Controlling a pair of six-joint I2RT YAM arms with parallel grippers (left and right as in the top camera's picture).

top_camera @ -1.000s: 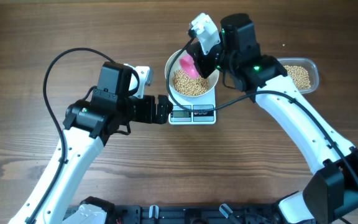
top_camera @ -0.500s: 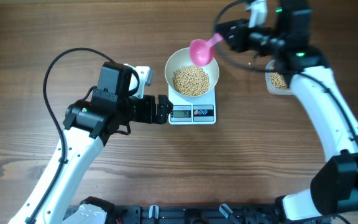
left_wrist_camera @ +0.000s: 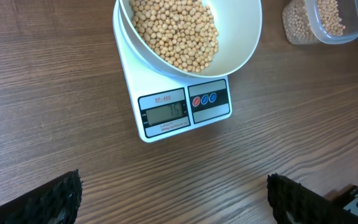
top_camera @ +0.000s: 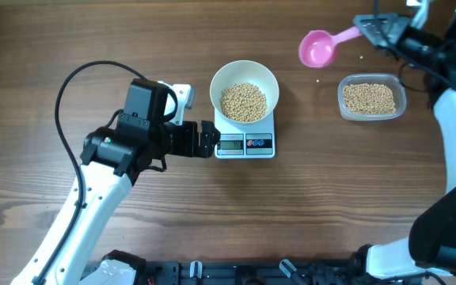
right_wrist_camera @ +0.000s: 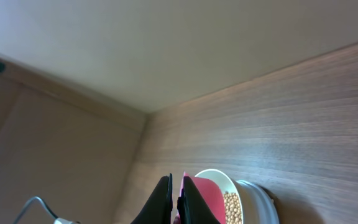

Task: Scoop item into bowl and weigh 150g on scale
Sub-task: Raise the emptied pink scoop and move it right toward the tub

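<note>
White bowl (top_camera: pixel 225 77) of beans (top_camera: pixel 244 102) on the scale (top_camera: pixel 245 145), left gripper (top_camera: pixel 207 139) beside it, fingers spread wide, right gripper (top_camera: pixel 366 26) pinching pink scoop (top_camera: pixel 317 49) by its handle, near clear tub (top_camera: pixel 372 115)

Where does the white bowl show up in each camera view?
Overhead: the bowl sits upper centre, on the scale.
Left wrist: top centre, cut by the frame edge.
Right wrist: bottom edge, behind the pink scoop.
Shared landmark: the beans inside it.
</note>
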